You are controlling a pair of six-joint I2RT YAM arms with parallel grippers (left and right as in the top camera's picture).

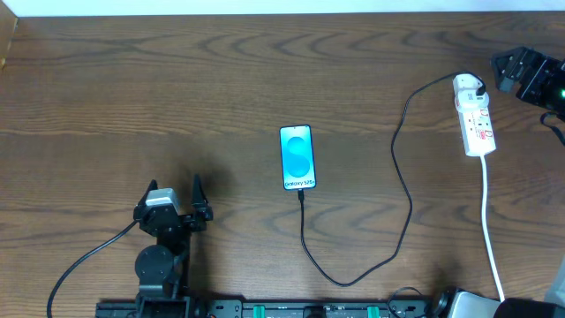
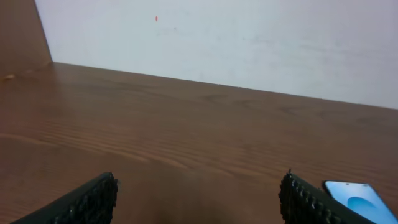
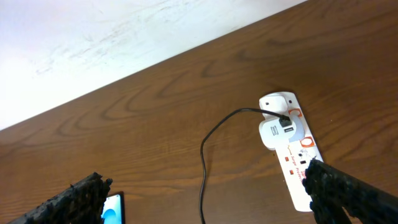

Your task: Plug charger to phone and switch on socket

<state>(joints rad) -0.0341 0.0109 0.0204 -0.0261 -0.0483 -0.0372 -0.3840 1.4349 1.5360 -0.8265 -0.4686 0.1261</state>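
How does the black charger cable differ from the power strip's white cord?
The charger cable is thin and black; the white cord is thicker. The charger cable loops widely to the phone, reaching its bottom edge; the white cord runs almost straight toward the near edge of the table. Both start at the power strip.

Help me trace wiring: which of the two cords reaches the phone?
The thin black charger, looping from the socket to the phone; the thicker white cord runs toward the near edge.
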